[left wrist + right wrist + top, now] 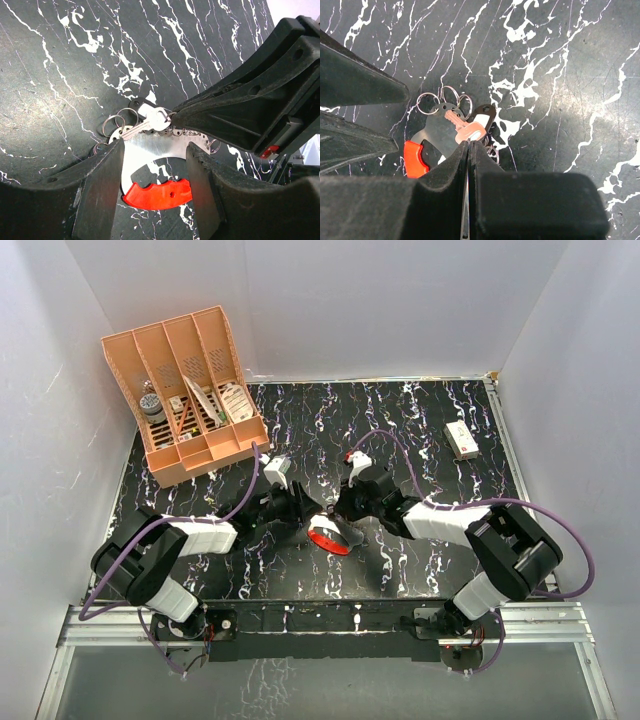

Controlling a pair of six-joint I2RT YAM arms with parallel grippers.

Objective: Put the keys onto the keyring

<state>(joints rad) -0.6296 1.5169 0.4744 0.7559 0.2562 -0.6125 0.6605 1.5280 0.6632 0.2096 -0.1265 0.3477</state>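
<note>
Both arms were seen reaching inward from the near edge of the black marbled table (400, 420), wrists meeting near its middle. The left gripper (155, 148) was held about half open, its fingers (100, 195) set on either side of the keyring (159, 191), which was ungripped between them with the red crescent turned toward the camera. The right gripper (469, 145) was pressed fully closed, its tips laid on the head of the keys (465, 129), just beside a cluster of small split rings (427, 102); whether the key was actually pinched could not be told. Farther back, toward the right edge, a small white box (461, 440) with a red mark was left lying flat. At the far left corner, an orange slotted organizer (185, 455) was pictured holding a dark round item (152, 406) and several pale packets; no writing could be read.
</note>
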